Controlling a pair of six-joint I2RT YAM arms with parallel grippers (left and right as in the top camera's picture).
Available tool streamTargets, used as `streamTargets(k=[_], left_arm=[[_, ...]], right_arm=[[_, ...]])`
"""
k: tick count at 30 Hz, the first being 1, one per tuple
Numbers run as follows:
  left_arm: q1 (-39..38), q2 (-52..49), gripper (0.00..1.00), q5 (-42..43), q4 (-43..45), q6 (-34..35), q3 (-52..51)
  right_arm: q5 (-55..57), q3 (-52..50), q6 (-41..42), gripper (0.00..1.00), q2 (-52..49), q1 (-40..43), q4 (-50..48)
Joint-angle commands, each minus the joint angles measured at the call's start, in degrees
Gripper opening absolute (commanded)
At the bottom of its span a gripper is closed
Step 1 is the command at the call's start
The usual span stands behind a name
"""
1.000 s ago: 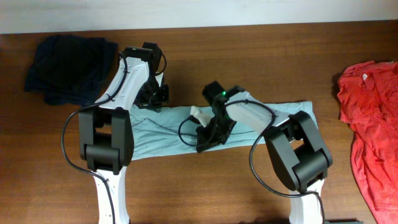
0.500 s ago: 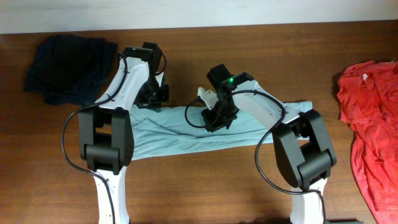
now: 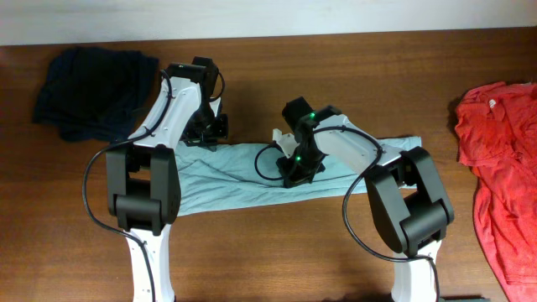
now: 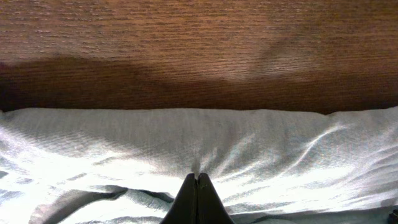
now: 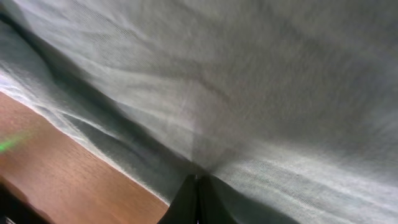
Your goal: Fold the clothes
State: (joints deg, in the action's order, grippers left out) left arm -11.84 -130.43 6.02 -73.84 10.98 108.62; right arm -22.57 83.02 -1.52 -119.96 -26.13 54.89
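Note:
The pale grey-teal T-shirt [image 3: 226, 180] lies as a long, creased band across the middle of the table. My left gripper [image 3: 205, 139] is at the band's far edge near its left end. In the left wrist view its jaws are shut [image 4: 198, 178], with the T-shirt [image 4: 249, 143] puckered at the tips. My right gripper [image 3: 296, 174] is on the middle of the band. In the right wrist view it is shut [image 5: 198, 178] empty at the surface of the T-shirt [image 5: 280, 93], and folds radiate from the tips.
A dark navy garment [image 3: 92, 92] is bunched at the far left corner. A red shirt [image 3: 499, 168] is spread along the right edge. Bare wooden table [image 3: 336, 75] shows beyond the band and in front of it.
My right gripper has moved empty from the band's near edge toward the far edge, then a little back. The left arm has stayed in place.

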Motion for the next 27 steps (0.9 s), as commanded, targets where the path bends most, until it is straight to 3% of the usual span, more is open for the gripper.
streamTargets(k=[1, 17, 27], left_arm=[[-0.2, -0.1, 0.01, 0.2, 0.1, -0.3, -0.2], [-0.1, -0.1, 0.01, 0.2, 0.1, -0.3, -0.2], [-0.1, -0.1, 0.01, 0.2, 0.1, -0.3, -0.2]], right_arm=[[-0.8, -1.4, 0.6, 0.04, 0.3, -0.2, -0.9], [0.3, -3.0, 5.2, 0.04, 0.3, 0.3, -0.2], [5.5, -3.0, 6.7, 0.04, 0.3, 4.7, 5.4]])
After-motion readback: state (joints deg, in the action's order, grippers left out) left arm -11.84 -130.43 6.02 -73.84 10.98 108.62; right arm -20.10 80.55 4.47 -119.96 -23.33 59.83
